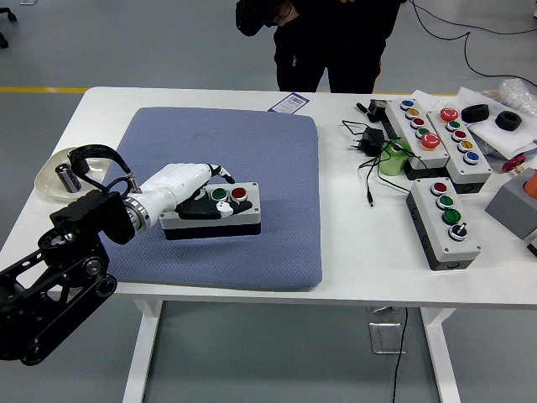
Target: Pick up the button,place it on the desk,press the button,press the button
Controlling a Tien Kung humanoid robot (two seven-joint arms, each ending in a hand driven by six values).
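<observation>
White and black, the left hand (pixel 195 191) lies low over the left end of the button box (pixel 211 211), which sits on the blue-grey mat (pixel 277 193) on the surface (pixel 361 252). Its fingers (pixel 220 174) are loosely curled, not spread; a dark digit lies across the box's top face, covering the two left controls, and the palm rests against the box's left end. Whether the fingers truly clamp the box or only press down on it is hard to judge from up here, so I cannot tell. The green button (pixel 220 194) and the red button (pixel 238 193) at the right of the lid remain uncovered. The box stands flat on the mat, long side facing the near edge.

Left of the mat, a shallow dish (pixel 52 178) holding a small metal cylinder sits beside the black forearm. On the right of the surface lie three more button boxes: one (pixel 445 222) near the front, two (pixel 436 138) side by side further back, with a black adapter and cable (pixel 366 151) and a green roll (pixel 393 156) just beside them. A grey block (pixel 513 208) is at the far right edge. A person in dark clothes (pixel 327 42) stands at the far side, hands raised near the chest, apart from everything on the surface.
</observation>
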